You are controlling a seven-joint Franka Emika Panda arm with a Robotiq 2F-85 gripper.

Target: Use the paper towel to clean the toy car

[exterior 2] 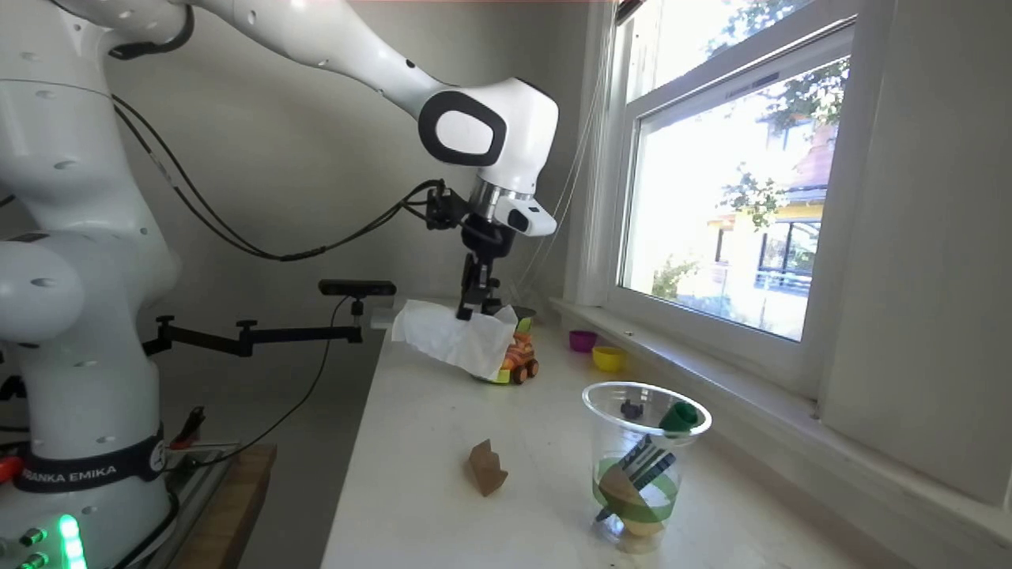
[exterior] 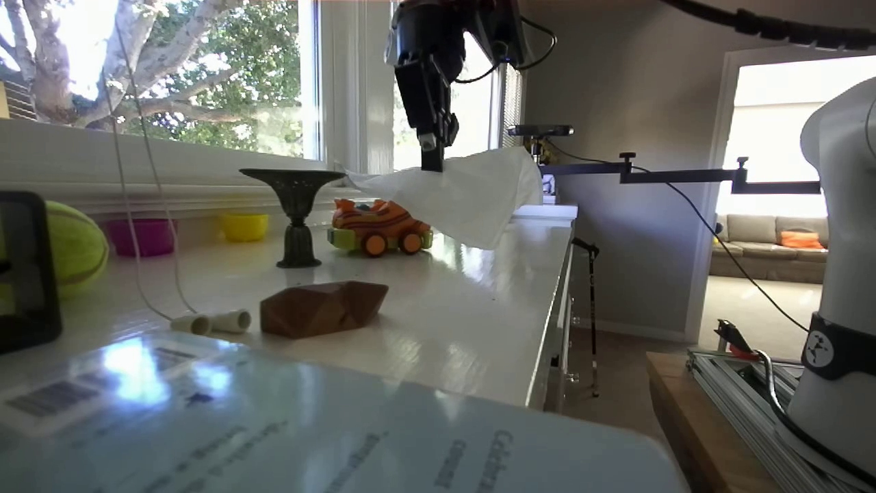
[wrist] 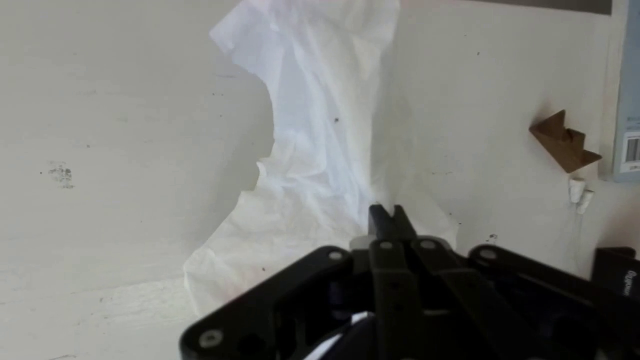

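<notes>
The toy car [exterior: 380,224], orange striped with a lime-green base, stands upright on the white counter. It also shows in an exterior view [exterior 2: 519,353], partly hidden by the paper towel. My gripper [exterior: 432,166] points down above the counter, near the car. It is shut on the white paper towel [exterior: 479,198], which hangs spread out and crumpled from the fingertips beside and above the car. I cannot tell whether the towel touches the car. In the wrist view the fingertips [wrist: 389,210] pinch the towel [wrist: 320,125]; the car is hidden there.
A dark goblet [exterior: 298,198] stands close to the car. A brown faceted object [exterior: 321,309], purple cup [exterior: 142,237], yellow cup [exterior: 244,227] and blue box [exterior: 342,431] are on the counter. A clear cup [exterior 2: 647,474] holds small items. The window sill [exterior 2: 711,395] borders the counter.
</notes>
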